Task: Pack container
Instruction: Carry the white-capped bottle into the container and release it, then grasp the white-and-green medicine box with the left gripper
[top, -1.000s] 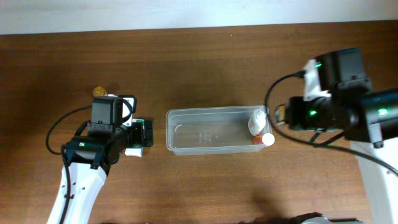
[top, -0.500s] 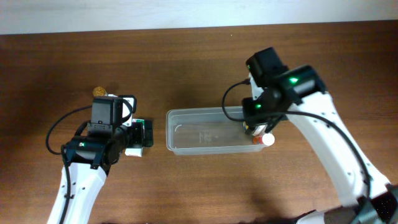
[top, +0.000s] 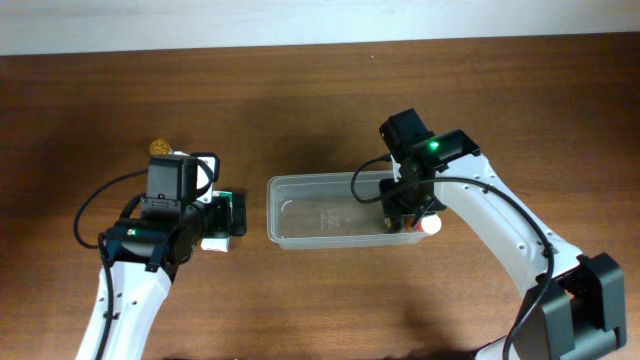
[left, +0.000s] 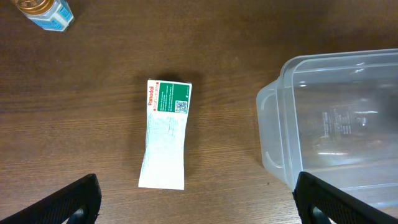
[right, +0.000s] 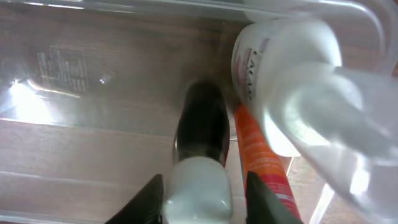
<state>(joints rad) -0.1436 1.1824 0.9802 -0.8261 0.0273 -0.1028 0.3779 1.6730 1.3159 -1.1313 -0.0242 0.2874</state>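
We see the container (top: 310, 212) near the middle of the desk, open side up; its long axis runs parallel to the far edge, one short end towards the left edge and the other towards the right edge. In its right-hand end lie a white bottle (right: 280, 74) and an orange tube (right: 261, 155), the two just beside each other against the short wall; most of the rest of the floor shows bare.

The right arm (top: 490, 215) reaches in from the near right corner, bent at the elbow, its wrist over the container's right end and pointing down into it; the right gripper (right: 202, 196) is narrow, its fingers (right: 152, 199) opening around the white cap of a dark bottle (right: 200, 127), which stands on the container floor just beside the orange tube; the view is blurred.

The left arm (top: 130, 270) comes from the near left corner, wrist facing down, well clear of the container's left end; the left gripper (left: 199, 202) is spread wide and holds nothing. Under it a green and white box (left: 165, 134) lies flat on the desk, near the container's left end but apart from it; a small gold-capped bottle (left: 45, 12) stands further towards the far left corner.
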